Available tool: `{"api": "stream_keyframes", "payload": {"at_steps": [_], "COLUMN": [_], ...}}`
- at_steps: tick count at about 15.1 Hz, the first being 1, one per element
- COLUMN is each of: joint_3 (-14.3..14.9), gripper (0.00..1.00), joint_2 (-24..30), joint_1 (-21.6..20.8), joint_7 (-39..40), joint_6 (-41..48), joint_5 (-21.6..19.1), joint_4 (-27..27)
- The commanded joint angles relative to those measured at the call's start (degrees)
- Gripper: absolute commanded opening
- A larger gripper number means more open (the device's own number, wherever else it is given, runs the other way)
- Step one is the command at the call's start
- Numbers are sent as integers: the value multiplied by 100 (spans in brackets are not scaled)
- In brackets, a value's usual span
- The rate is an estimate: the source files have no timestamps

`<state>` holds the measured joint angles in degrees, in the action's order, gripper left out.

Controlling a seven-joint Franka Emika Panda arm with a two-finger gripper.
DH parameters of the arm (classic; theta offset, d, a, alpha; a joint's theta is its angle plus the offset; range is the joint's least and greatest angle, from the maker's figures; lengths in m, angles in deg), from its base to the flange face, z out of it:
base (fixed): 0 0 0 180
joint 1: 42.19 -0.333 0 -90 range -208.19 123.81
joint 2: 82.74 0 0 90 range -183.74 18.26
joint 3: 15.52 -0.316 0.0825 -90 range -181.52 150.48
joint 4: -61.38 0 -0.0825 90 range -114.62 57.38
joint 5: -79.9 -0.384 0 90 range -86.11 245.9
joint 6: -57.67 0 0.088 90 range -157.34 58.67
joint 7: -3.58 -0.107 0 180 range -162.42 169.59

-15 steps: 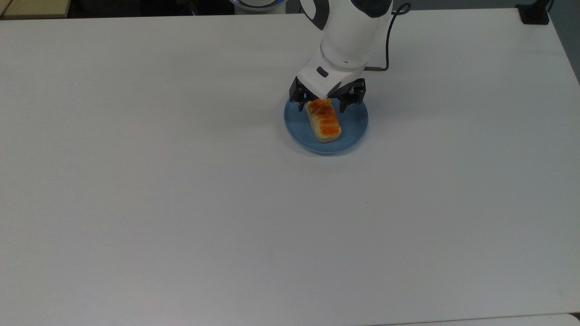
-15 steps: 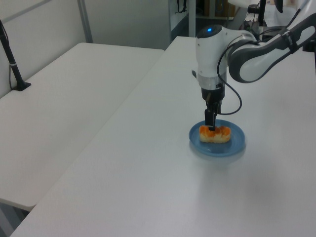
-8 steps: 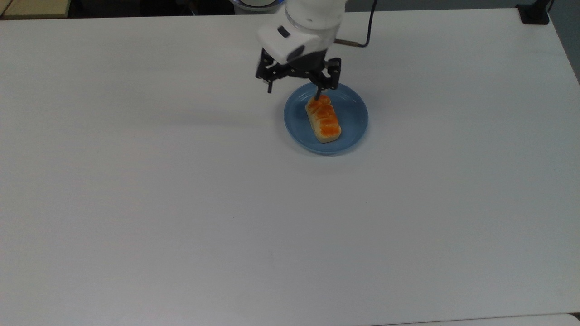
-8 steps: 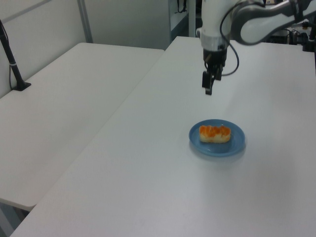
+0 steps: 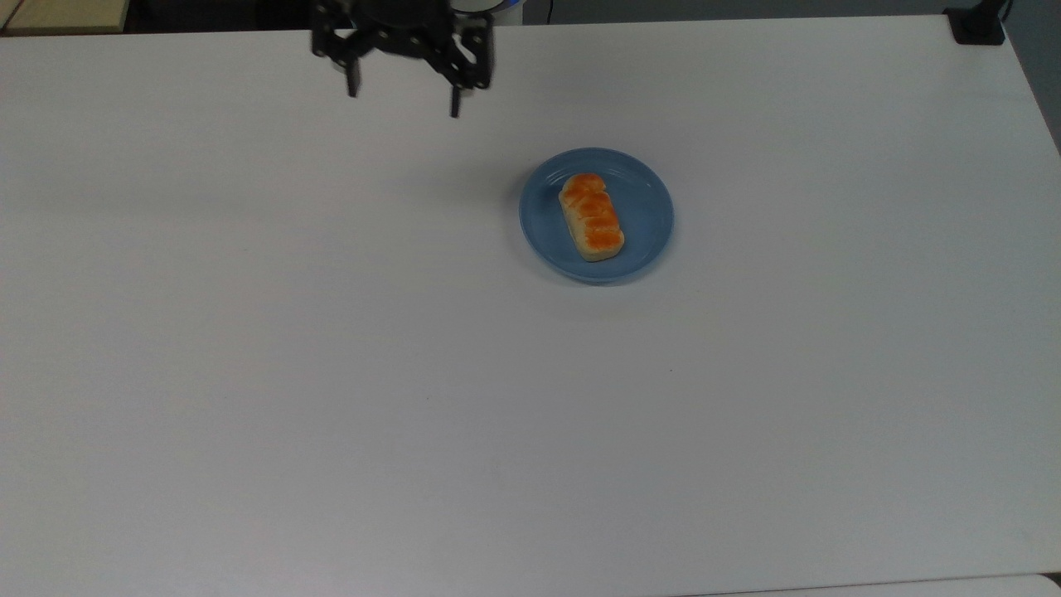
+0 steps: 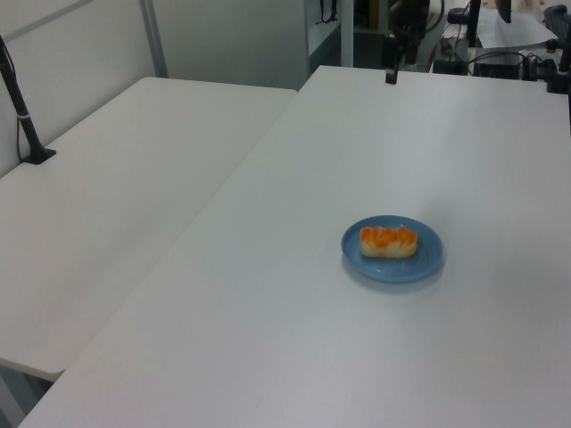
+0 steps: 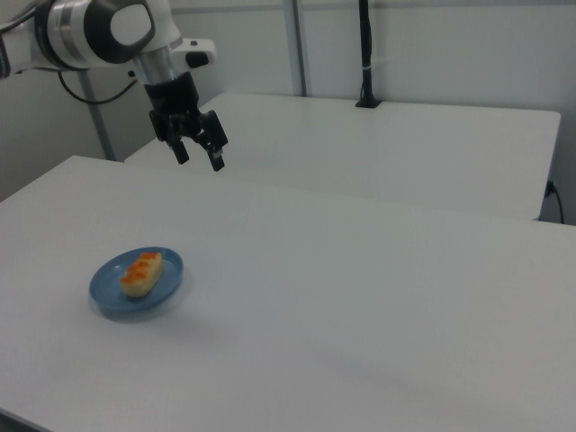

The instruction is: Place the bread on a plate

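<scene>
The bread [image 5: 591,216] lies flat on the blue plate [image 5: 642,236], right of centre in the upper half of the top view, orange top up, its long axis running slightly diagonal across the dish; the plate sits on the white table [image 5: 331,373]. The gripper [image 5: 403,95] hangs well apart from the plate at the upper left of the top view, fingers pointing down, spread wide and holding nothing; in the right view the arm [image 7: 99,31] enters from the upper left, wrist angled down, gripper [image 7: 199,156] above the table's far edge.
</scene>
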<state>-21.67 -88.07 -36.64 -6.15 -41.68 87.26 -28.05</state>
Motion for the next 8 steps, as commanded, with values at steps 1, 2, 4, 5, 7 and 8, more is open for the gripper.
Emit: {"api": "stream_keyframes", "payload": {"at_steps": [1,2,4,5,7,8], "joint_3": [342,456,790,878,957,1010], "gripper": [100,100,100,100,100,100], "joint_2": [208,190,234,278,287,322], "joint_1": [-63,-63,-63,-63,-54,-72], "joint_7": [883,1138,1596,1615,1606,1554], "joint_6": [870,1238,1637,1612,1576,1576], "joint_5": [-86,-86,-95,-86,-86,-95], "joint_4": [239,468,645,646,646,646]}}
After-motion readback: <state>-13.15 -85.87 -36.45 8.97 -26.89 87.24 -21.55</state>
